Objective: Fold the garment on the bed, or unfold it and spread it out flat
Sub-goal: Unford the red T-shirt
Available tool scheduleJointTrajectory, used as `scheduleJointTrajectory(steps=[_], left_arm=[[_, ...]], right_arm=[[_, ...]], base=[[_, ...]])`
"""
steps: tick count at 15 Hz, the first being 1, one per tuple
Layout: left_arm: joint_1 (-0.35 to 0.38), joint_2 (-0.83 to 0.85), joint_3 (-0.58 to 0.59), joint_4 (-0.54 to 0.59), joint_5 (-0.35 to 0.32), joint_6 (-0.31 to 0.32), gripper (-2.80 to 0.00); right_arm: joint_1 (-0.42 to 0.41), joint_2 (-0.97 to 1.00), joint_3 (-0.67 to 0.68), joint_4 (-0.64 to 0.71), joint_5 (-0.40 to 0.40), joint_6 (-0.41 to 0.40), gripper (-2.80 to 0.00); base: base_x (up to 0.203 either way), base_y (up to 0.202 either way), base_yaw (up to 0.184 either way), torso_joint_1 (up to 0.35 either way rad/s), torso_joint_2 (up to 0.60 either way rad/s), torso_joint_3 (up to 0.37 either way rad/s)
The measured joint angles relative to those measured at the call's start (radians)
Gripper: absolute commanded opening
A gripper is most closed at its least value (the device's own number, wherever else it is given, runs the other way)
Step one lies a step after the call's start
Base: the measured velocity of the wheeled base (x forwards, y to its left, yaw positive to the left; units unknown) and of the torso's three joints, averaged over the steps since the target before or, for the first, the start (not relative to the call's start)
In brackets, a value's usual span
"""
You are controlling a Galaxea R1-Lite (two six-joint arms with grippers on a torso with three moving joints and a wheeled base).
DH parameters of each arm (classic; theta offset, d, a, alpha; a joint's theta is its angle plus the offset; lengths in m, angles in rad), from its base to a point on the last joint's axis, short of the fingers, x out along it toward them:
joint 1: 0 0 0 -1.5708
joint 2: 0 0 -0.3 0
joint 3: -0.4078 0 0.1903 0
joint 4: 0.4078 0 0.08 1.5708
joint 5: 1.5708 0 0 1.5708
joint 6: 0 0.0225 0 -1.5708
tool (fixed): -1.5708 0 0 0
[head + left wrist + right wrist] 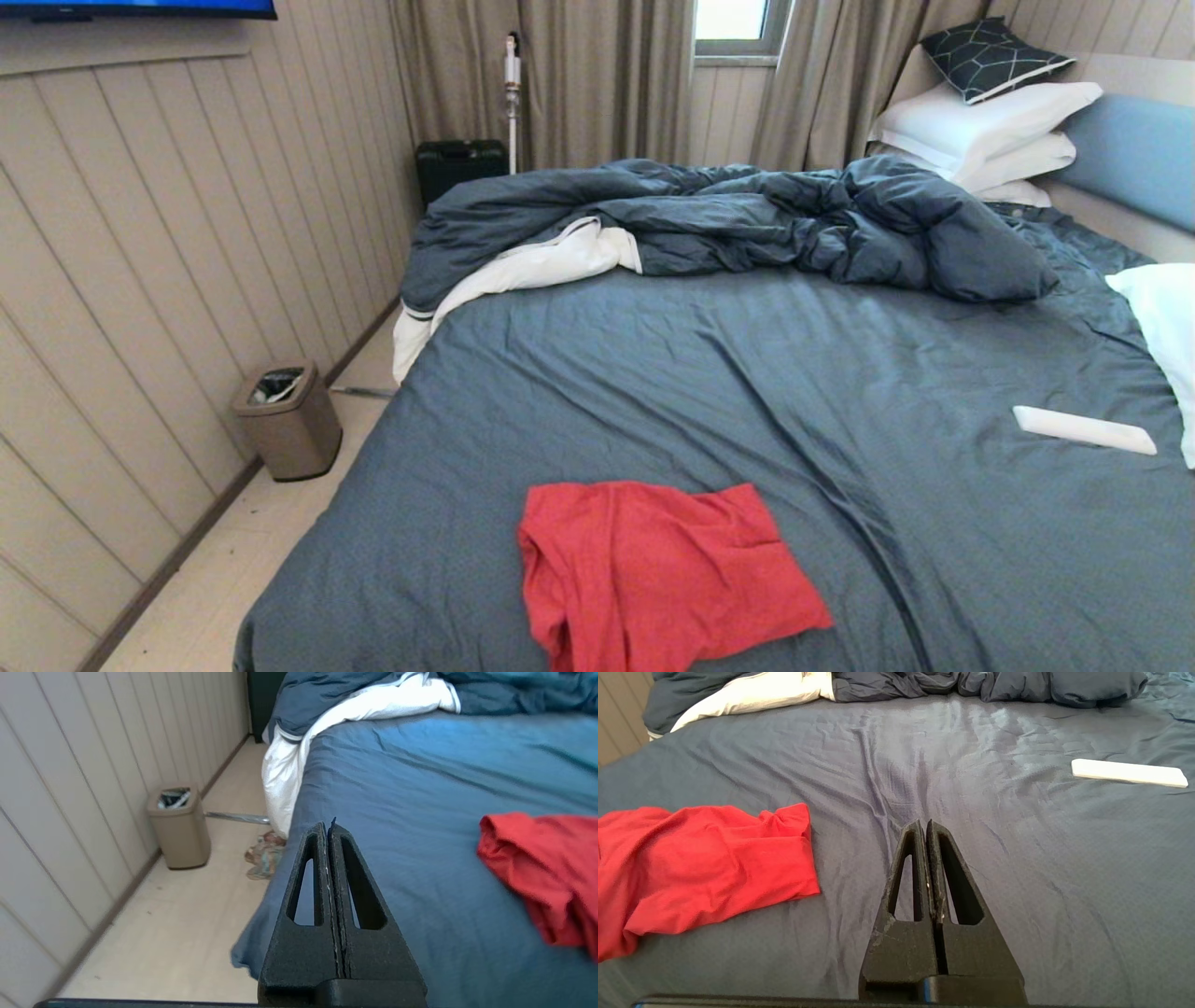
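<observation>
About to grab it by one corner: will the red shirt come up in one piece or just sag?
The red shirt lies rumpled and folded over itself, so it is likely floppy and would sag from one corner. It looks thin, probably light. On the bed its cloth may drag rather than slide.

Around the red T-shirt the slate-blue sheet lies bare on every side, wrinkled only. Beyond the T-shirt, the rumpled duvet blocks the bed's far side. A flat white object lies well right of the T-shirt, near a white pillow.
</observation>
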Motion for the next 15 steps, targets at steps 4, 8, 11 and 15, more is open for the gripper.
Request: scheduleJointTrajectory(steps=[4,8,11,15], left_arm=[[0.0,0.0,0.0,-0.002,0.003,-0.018,-2.8],[0.0,0.0,0.0,-0.002,0.004,-0.025,-2.8],[0.0,0.0,0.0,-0.002,0.004,-0.025,-2.8],[0.0,0.0,0.0,-0.002,0.001,-0.02,-2.8]], right_arm=[[0.0,0.0,0.0,-0.001,-0.002,0.004,-2.8],[-0.001,0.0,0.0,-0.001,-0.003,0.007,-2.8],[-0.001,0.0,0.0,-0.001,-0.003,0.007,-2.8],[-0.001,0.0,0.0,-0.001,0.0,0.001,-2.8]], base=[[0.0,0.0,0.0,0.0,0.0,0.0],[0.0,0.0,0.0,0.0,0.0,0.0],[0.0,0.0,0.0,0.0,0.0,0.0],[0.0,0.0,0.0,0.0,0.0,0.0]])
